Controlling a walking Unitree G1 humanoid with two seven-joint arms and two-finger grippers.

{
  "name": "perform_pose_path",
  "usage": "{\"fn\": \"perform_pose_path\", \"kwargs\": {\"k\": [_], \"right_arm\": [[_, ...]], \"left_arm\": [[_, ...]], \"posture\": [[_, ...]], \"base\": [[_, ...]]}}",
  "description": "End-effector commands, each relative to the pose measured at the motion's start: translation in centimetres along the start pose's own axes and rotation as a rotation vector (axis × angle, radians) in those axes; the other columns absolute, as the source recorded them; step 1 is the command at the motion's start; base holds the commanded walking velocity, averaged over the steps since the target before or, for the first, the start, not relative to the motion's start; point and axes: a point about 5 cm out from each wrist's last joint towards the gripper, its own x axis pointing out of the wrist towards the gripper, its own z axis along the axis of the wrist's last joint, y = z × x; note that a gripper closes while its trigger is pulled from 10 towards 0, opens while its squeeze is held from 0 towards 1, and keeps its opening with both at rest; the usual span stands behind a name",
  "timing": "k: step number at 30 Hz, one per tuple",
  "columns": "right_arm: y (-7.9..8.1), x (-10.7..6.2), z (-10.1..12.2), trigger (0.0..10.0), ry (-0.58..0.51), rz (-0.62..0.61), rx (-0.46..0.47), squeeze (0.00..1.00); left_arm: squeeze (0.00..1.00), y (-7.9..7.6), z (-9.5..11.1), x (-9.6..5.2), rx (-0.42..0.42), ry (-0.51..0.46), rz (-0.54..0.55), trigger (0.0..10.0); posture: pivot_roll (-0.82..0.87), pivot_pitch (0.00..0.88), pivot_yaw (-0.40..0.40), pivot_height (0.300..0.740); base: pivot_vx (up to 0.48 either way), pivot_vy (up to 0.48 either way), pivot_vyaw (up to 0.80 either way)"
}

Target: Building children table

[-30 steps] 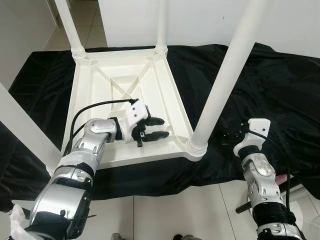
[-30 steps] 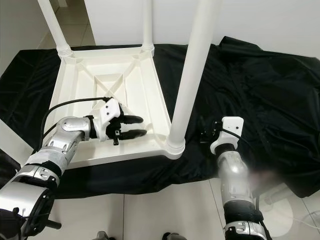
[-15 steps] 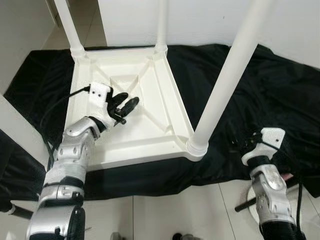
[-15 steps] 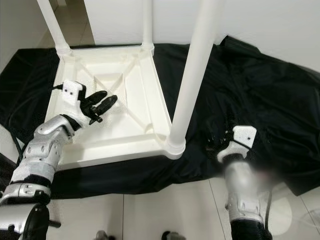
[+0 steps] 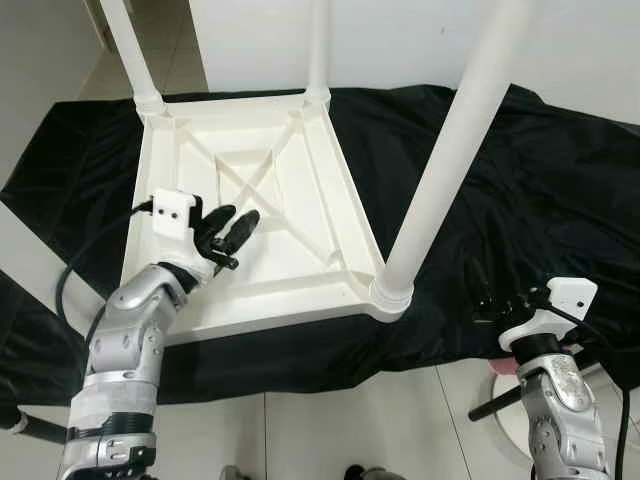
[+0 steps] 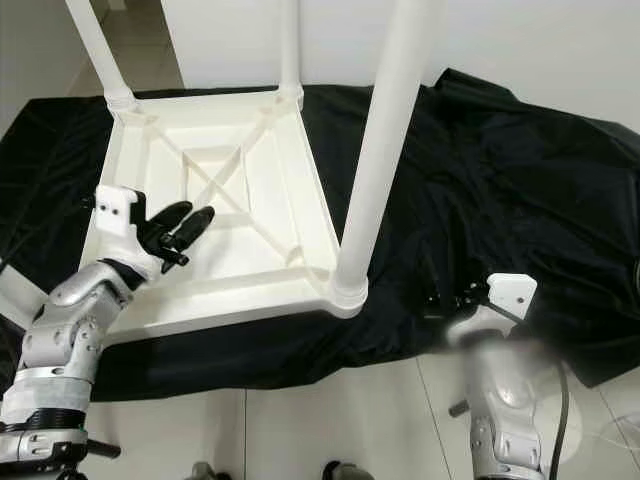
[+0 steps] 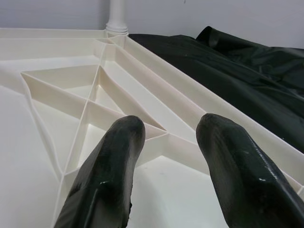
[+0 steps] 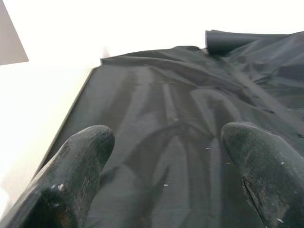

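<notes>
left eye view: a white plastic children's table (image 5: 255, 200) lies upside down on a black cloth (image 5: 520, 190) spread over a work table above a tiled floor (image 5: 330, 430). four legs are in view standing up from its corners, the nearest leg (image 5: 445, 160) rising tall at the front right corner.

the left end effector (image 5: 232, 232) hovers over the ribbed underside of the tabletop, near its left rim. its two black fingers are a little apart and hold nothing. in the left wrist view the crossed stiffening ribs (image 7: 95, 102) lie just ahead of the fingertips, with a far leg socket beyond them.

the right end effector (image 5: 500, 303) hangs low, well to the right of the nearest leg, over the cloth near its front edge. in the right wrist view its fingers are spread wide and empty, with only folds of cloth ahead.

the build looks close to done. the main risk from here seems to be a knock: the nearest leg stands between the two arms, so a sideways sweep could tilt or loosen it. the slack cloth could also slide or snag under the right fingers.
</notes>
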Motion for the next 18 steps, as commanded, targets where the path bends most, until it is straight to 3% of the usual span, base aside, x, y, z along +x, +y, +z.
{"fn": "perform_pose_path", "kwargs": {"k": [1, 10, 18], "right_arm": [[0.1, -0.2, 0.1, 10.0, 0.007, 0.025, 0.016, 0.00], [0.5, -0.6, 0.6, 10.0, 0.055, 0.214, 0.000, 0.00], [0.8, -1.0, 0.9, 10.0, 0.106, 0.366, -0.020, 0.00]], "left_arm": [[0.00, -0.1, -0.1, -0.2, 0.004, 0.014, -0.007, 10.0], [0.00, -1.2, -0.9, -0.7, 0.077, 0.037, -0.063, 10.0], [0.00, -1.0, -0.6, -0.8, 0.066, 0.052, -0.053, 10.0]], "posture": [[-0.05, 0.113, 0.033, 0.740], [-0.06, 0.084, 0.026, 0.740], [-0.06, 0.068, 0.023, 0.740]], "base": [[0.000, 0.000, 0.00], [0.000, 0.000, 0.00], [0.000, 0.000, 0.00]]}}
